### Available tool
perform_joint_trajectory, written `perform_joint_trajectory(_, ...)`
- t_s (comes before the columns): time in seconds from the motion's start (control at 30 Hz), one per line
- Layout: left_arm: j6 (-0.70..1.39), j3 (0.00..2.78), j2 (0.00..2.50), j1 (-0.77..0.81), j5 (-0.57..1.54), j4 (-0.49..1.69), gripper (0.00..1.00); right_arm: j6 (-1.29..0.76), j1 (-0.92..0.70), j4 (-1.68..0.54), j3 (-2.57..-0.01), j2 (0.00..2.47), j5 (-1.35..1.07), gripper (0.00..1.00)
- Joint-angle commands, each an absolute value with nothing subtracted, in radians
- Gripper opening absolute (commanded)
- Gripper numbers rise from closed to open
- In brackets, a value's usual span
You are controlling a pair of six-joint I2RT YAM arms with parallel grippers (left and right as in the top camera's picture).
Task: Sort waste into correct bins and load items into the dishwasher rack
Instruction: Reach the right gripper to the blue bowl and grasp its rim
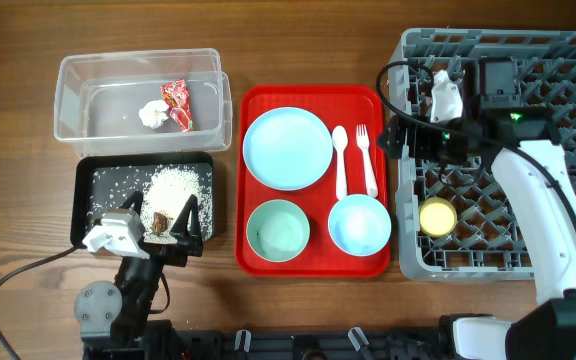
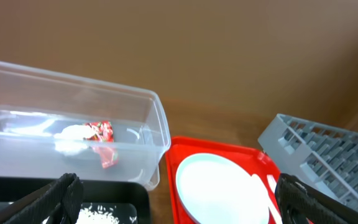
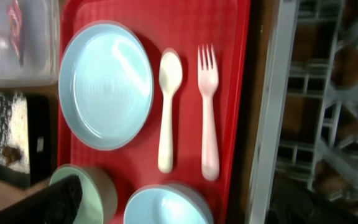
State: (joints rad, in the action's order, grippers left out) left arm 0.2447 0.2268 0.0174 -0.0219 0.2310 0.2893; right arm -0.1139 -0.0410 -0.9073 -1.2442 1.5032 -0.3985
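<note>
Since the snack wrapper [image 1: 176, 95] and tissue [image 1: 151, 114] lie in the clear tub [image 1: 68, 100] and the rice [image 1: 178, 185] lies in the black tray [image 1: 83, 190], treat waste sorting as apparently complete. The step in hand is loading the dishwasher rack [image 1: 568, 60].

1. Status: the yellow cup [image 1: 436, 215] stands in the rack near its left edge. The plate [image 1: 287, 148], spoon [image 1: 340, 160], fork [image 1: 366, 160], mint-green bowl [image 1: 278, 230] and light-blue bowl [image 1: 359, 224] are on the red tray [image 1: 308, 268], not yet loaded.
2. Right gripper [image 3: 185, 199]: it hovers over the rack's left edge beside the red tray. Its fingers are spread wide and carry nothing.
3. Left gripper [image 1: 178, 225]: it hangs over the black tray's near right corner, fingers parted and empty.

Next move, as a judgement: take the right gripper left over the red tray and down onto one item. The fork lies nearest. Expect a thin, flat grip, so align the fingers across the handle before closing.
</note>
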Motion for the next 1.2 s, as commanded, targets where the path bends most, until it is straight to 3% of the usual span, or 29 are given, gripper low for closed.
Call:
perform_joint_trajectory(0.0,0.243,0.153,0.003,-0.030,0.247,0.237,1.00,-0.108,-0.040,-0.833,-1.242,1.540,-0.392,1.00)
perform_joint_trajectory(0.3,0.242,0.006,0.003,-0.030,0.235,0.049,1.00,-0.108,-0.040,-0.752,-1.242,1.553,-0.392,1.00)
perform_joint_trajectory(0.63,0.242,0.006,0.003,-0.030,0.235,0.053,1.00,-0.109,-0.040,-0.752,-1.242,1.554,-0.392,1.00)
perform_joint_trajectory(0.8,0.242,0.006,0.003,-0.030,0.235,0.053,1.00,-0.368,-0.040,-0.736,-1.242,1.553,-0.431,1.00)
perform_joint_trajectory(0.87,0.242,0.006,0.003,-0.030,0.236,0.053,1.00,-0.353,-0.045,-0.733,-1.242,1.554,-0.545,0.99)
perform_joint_trajectory(1.0,0.242,0.006,0.003,-0.030,0.235,0.053,1.00,-0.276,-0.140,-0.751,-1.242,1.554,-0.632,0.96)
perform_joint_trajectory(1.17,0.242,0.006,0.003,-0.030,0.235,0.053,1.00,-0.277,-0.430,-0.828,-1.242,1.554,-0.377,0.93)
